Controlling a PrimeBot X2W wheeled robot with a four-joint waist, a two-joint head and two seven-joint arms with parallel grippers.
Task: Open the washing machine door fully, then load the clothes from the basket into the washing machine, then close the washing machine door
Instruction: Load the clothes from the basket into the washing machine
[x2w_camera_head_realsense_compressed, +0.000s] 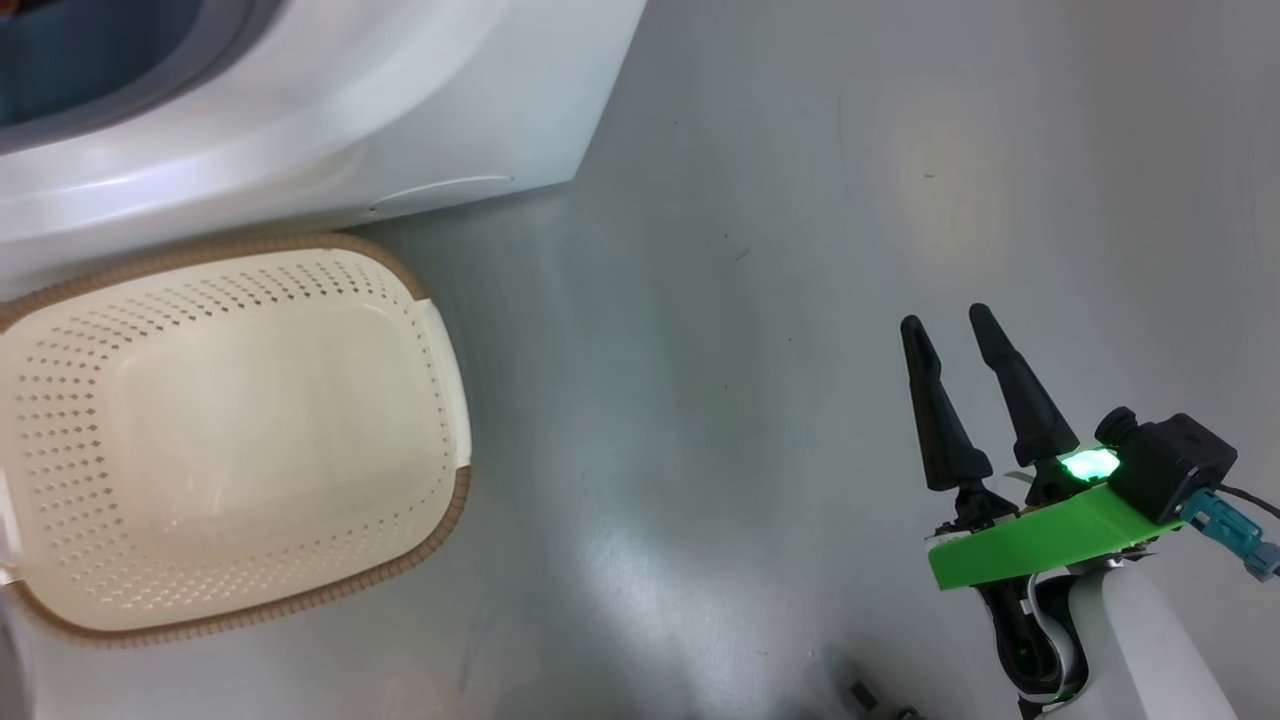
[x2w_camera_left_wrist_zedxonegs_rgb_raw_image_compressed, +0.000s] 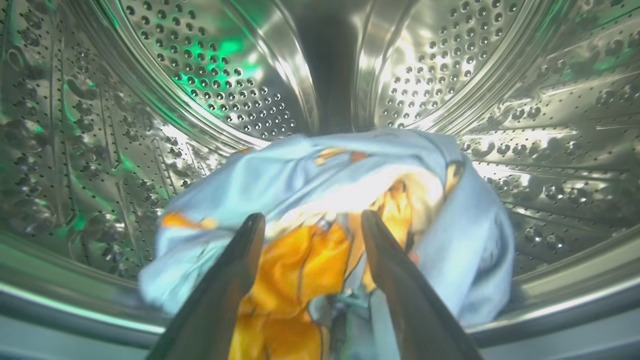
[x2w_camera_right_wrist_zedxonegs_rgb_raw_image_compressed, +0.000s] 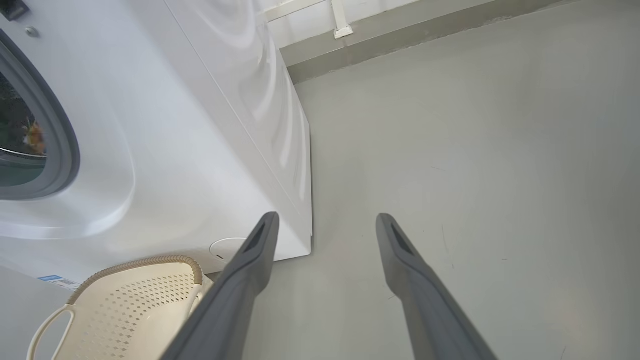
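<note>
My left gripper (x2w_camera_left_wrist_zedxonegs_rgb_raw_image_compressed: 311, 220) is inside the washing machine's steel drum (x2w_camera_left_wrist_zedxonegs_rgb_raw_image_compressed: 225, 75), open. Its two fingers stand apart over the clothes (x2w_camera_left_wrist_zedxonegs_rgb_raw_image_compressed: 300, 170), a light blue bundle with orange prints lying at the drum's front lip. The white washing machine (x2w_camera_head_realsense_compressed: 300, 130) fills the head view's upper left. Below it on the floor stands the cream basket (x2w_camera_head_realsense_compressed: 230, 440), with nothing in it. My right gripper (x2w_camera_head_realsense_compressed: 946, 320) hangs open over bare floor at the lower right, well away from the basket. The washing machine door is out of view.
In the right wrist view my gripper (x2w_camera_right_wrist_zedxonegs_rgb_raw_image_compressed: 325, 220) points past the washing machine's (x2w_camera_right_wrist_zedxonegs_rgb_raw_image_compressed: 175, 125) front corner, with the basket (x2w_camera_right_wrist_zedxonegs_rgb_raw_image_compressed: 140, 310) at lower left. Grey floor (x2w_camera_right_wrist_zedxonegs_rgb_raw_image_compressed: 475, 150) runs to a wall skirting at the back.
</note>
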